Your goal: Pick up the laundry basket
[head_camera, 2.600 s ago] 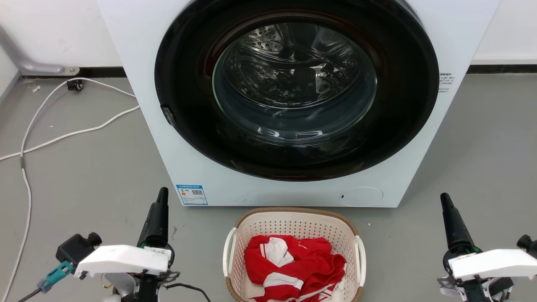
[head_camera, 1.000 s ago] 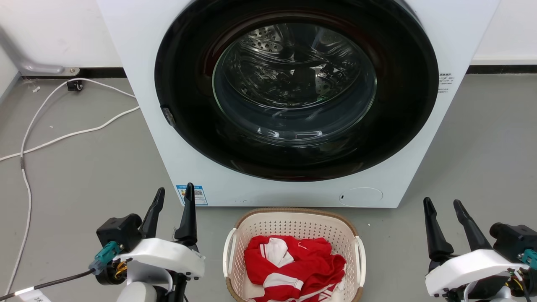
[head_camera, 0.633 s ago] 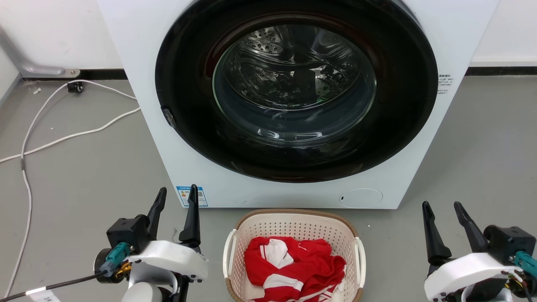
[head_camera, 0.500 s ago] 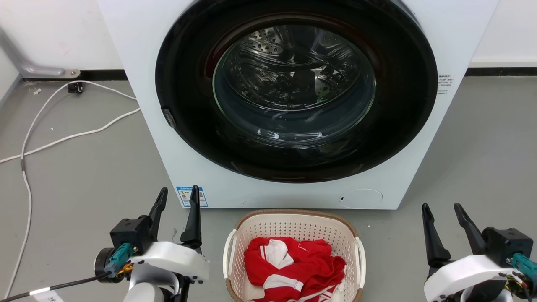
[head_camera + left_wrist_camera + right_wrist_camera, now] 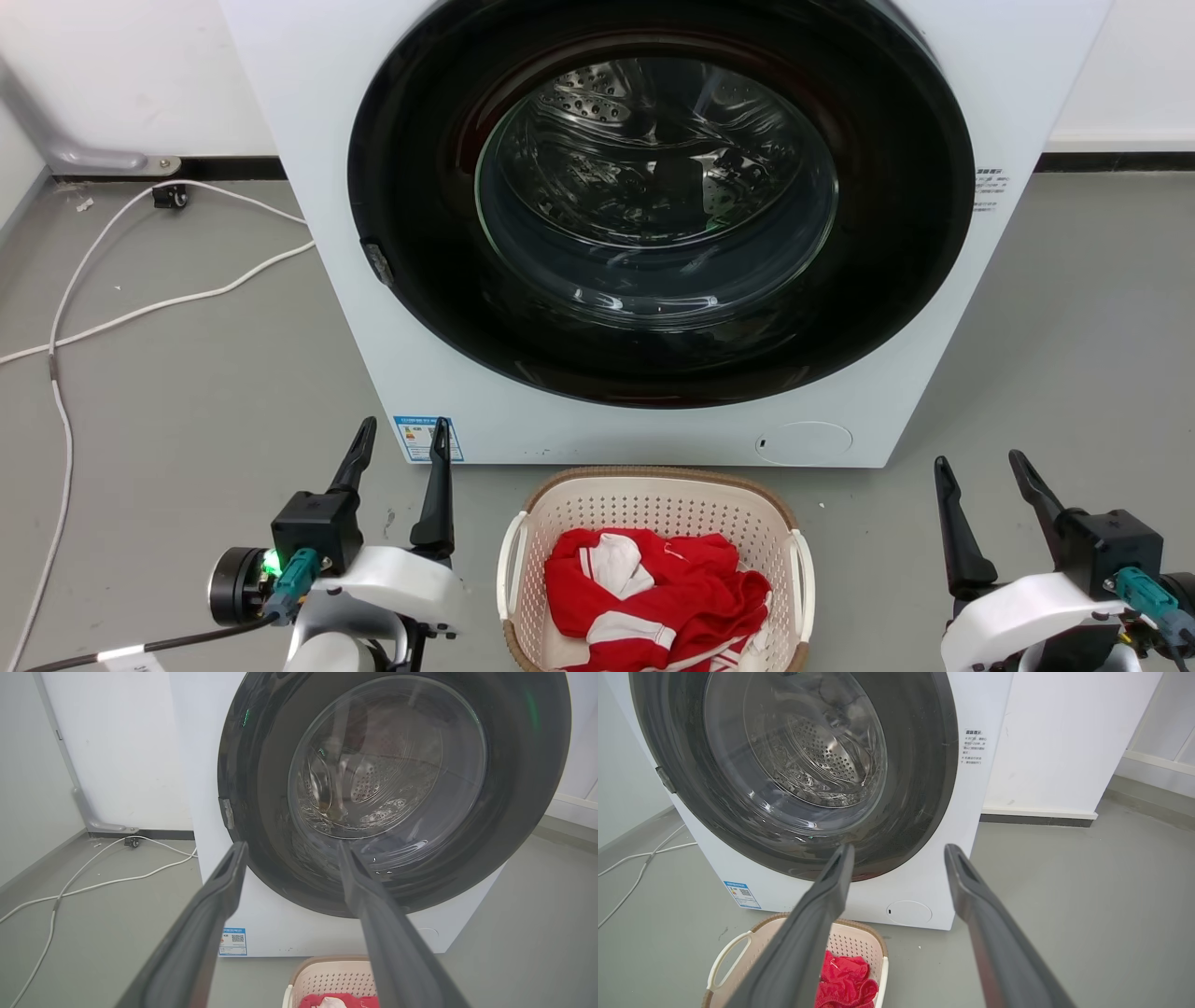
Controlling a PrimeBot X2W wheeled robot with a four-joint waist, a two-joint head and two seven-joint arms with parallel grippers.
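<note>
We take this for a laundry corner in a bare test room rather than a lived-in home: a white front-loading washing machine (image 5: pixel 653 233) stands on a plain grey floor (image 5: pixel 187 392) against blank white walls (image 5: pixel 121 75), with a laundry basket (image 5: pixel 653 499) of red clothes (image 5: pixel 653 597) before it and loose white cables (image 5: pixel 161 302) trailing past.

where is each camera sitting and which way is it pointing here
Head view: on the head, looking forward and down at the washing machine and laundry basket; left tool lower left, right tool lower right, both open.
Left wrist view: left of the basket, facing the machine's door along its own fingers.
Right wrist view: right of the basket, facing the door along its own fingers.
Shared: all three show the door, basket and red clothing.
</note>
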